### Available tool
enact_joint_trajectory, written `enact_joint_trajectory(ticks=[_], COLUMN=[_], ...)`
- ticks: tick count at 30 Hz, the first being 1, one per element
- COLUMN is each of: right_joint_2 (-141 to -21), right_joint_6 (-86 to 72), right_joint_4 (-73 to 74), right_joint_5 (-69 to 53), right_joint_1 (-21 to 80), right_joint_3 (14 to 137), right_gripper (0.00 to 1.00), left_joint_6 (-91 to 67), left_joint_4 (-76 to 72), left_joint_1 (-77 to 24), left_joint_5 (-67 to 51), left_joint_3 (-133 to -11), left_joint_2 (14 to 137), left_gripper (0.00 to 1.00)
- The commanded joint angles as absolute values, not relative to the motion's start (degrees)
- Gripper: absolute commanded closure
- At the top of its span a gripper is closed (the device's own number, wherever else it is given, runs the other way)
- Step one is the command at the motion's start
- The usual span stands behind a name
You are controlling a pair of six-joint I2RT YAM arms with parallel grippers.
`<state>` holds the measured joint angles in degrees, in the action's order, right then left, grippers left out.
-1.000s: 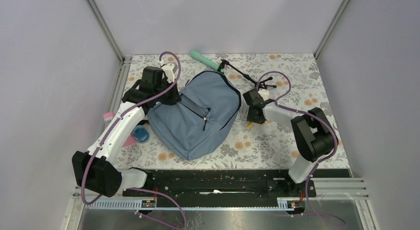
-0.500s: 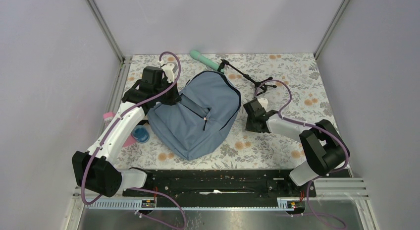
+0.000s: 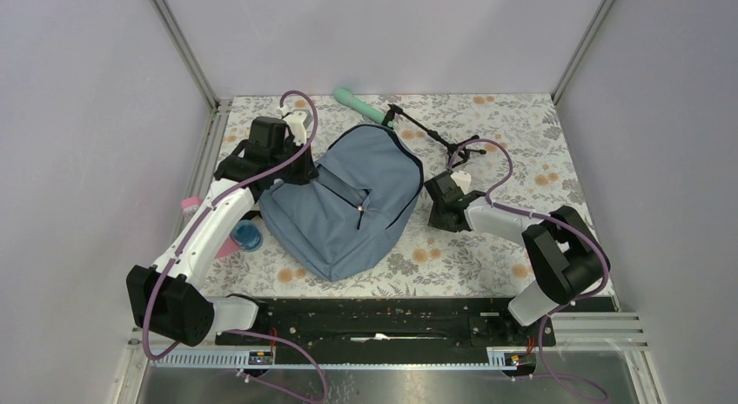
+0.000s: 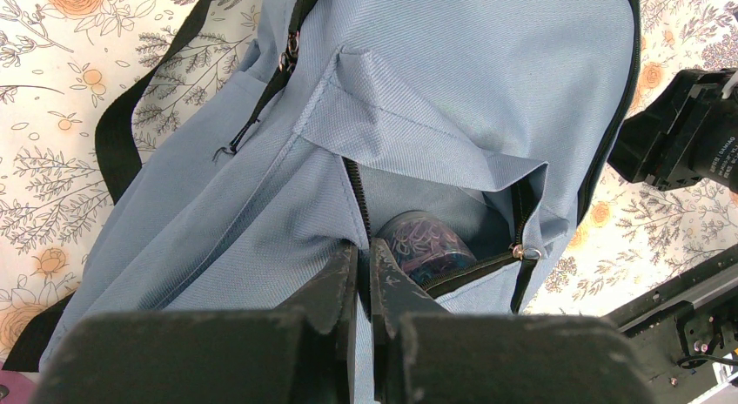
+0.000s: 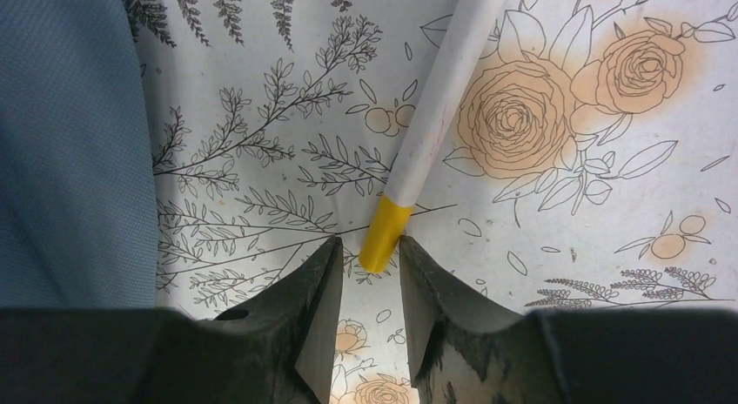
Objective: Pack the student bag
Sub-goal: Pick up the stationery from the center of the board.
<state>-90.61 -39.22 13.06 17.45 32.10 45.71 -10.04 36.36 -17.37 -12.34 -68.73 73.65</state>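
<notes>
Two robot arms reach across a flower-printed table (image 3: 435,258), seen from above, where a slate-blue backpack (image 3: 344,208) lies flat at the centre, its front pocket facing up. The left gripper (image 3: 303,171) rests on the bag's left edge. The right gripper (image 3: 440,216) sits low on the cloth just beside the bag's right edge. A mint-green stick (image 3: 357,104) and a black folding stand (image 3: 432,132) lie along the far side, and a small blue round object (image 3: 247,237) lies near the left arm.

From the left wrist, the left gripper (image 4: 364,247) has its fingers pressed together on the zipper edge of the bag's (image 4: 487,82) open front pocket. A clear jar of coloured paper clips (image 4: 424,247) sits inside that pocket.

From the right wrist, the right gripper (image 5: 370,256) has its fingers apart, one on either side of the yellow end of a white pen (image 5: 439,99) lying on the cloth. The jaws are not clamped on it. The bag (image 5: 70,143) fills the left of this view.
</notes>
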Motion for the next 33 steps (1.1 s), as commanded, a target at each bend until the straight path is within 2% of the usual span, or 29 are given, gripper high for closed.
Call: enact_joint_trajectory(ticks=[1,5,10,15,21,33], right_joint_2=[-95.66,-96.97,-97.17,-97.37,-93.12,-73.87], right_joint_6=[-42.8,-43.4,-43.41,-43.09,-41.66,-36.49], right_joint_4=[19.67,19.65,19.62,19.6,19.3,24.84], right_joint_5=[19.87,20.51,20.73,20.5,17.39,14.39], right_joint_1=[32.06,32.06,31.91,31.98,31.99,32.23], right_joint_3=[44.24,44.55,44.25,44.04,42.02,41.14], right_gripper=[0.62,0.62,0.67,0.85,1.0,1.0], left_joint_6=[-9.23,-9.16,-9.1,-9.13,-9.14,-9.32], left_joint_4=[30.86,30.85,30.85,30.85,30.85,30.85], left_joint_1=[-17.05,-17.05,-17.05,-17.03,-17.05,-17.05], left_joint_5=[-12.42,-12.32,-12.22,-12.31,-12.3,-12.49], left_joint_3=[-69.62,-69.64,-69.61,-69.61,-69.61,-69.66], left_joint_2=[70.31,70.15,70.04,70.05,70.31,70.23], left_gripper=[1.0,1.0,1.0,1.0,1.0,1.0])
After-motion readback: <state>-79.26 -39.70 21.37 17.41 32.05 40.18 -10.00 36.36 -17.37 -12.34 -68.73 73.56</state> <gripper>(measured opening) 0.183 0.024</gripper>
